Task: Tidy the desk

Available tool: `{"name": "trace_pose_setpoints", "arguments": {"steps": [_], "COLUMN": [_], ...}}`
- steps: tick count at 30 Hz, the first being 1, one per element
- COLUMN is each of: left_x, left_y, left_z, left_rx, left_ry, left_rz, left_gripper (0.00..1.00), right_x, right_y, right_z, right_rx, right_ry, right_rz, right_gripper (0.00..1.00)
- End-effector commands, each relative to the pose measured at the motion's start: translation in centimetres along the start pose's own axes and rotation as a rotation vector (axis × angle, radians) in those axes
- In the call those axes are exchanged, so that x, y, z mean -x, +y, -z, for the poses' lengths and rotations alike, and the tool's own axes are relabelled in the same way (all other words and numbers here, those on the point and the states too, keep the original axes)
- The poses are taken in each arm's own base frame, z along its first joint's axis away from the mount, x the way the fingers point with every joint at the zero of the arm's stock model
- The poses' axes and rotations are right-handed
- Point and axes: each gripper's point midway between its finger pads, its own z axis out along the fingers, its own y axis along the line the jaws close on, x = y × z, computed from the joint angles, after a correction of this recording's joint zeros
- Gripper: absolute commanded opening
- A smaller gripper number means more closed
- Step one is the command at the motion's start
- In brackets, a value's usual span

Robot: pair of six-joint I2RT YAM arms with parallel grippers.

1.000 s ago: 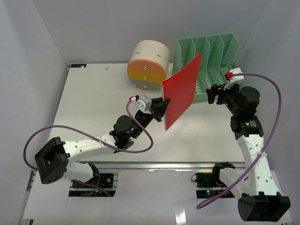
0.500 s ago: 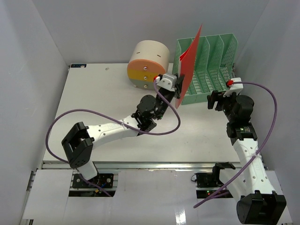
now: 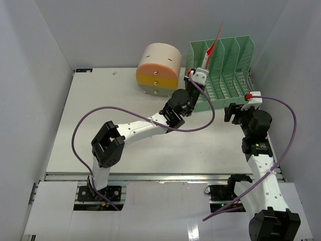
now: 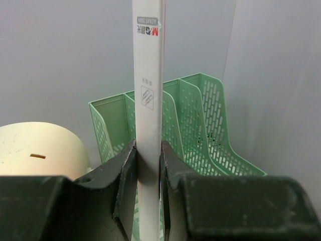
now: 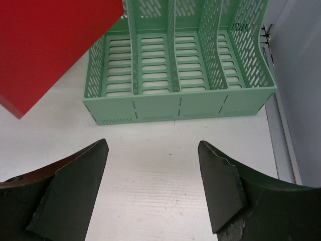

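The left end effector [image 4: 149, 165] pinches the thin flat red folder [image 5: 50, 45] edge-on above the green slotted file rack [image 3: 225, 65] at the large white worktop's [image 3: 100, 110] far-right corner, seemingly for slotting in, while the right end effector [image 5: 153, 150] gapes wide and empty.

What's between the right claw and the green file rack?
Only bare desk between the right claw and the file rack, clear in the right wrist view. The red folder is off to that view's left.
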Motion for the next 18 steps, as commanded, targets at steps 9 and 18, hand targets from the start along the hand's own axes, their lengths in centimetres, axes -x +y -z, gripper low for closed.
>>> {"name": "trace_pose_setpoints", "arguments": {"steps": [9, 18], "left_x": [2.2, 1.0], "left_y": [1.8, 1.5], "left_z": [-3.7, -5.9], "left_rx": [0.115, 0.130], "left_ry": [-0.069, -0.073], "left_rz": [0.015, 0.054], "left_gripper": [0.00, 0.00], "right_x": [2.0, 1.9], "right_y": [-0.4, -0.3], "right_z": [0.4, 0.5], "right_rx": [-0.004, 0.001], "right_ry": [-0.091, -0.091], "right_rz": [0.000, -0.025], "right_gripper": [0.79, 0.79]}}
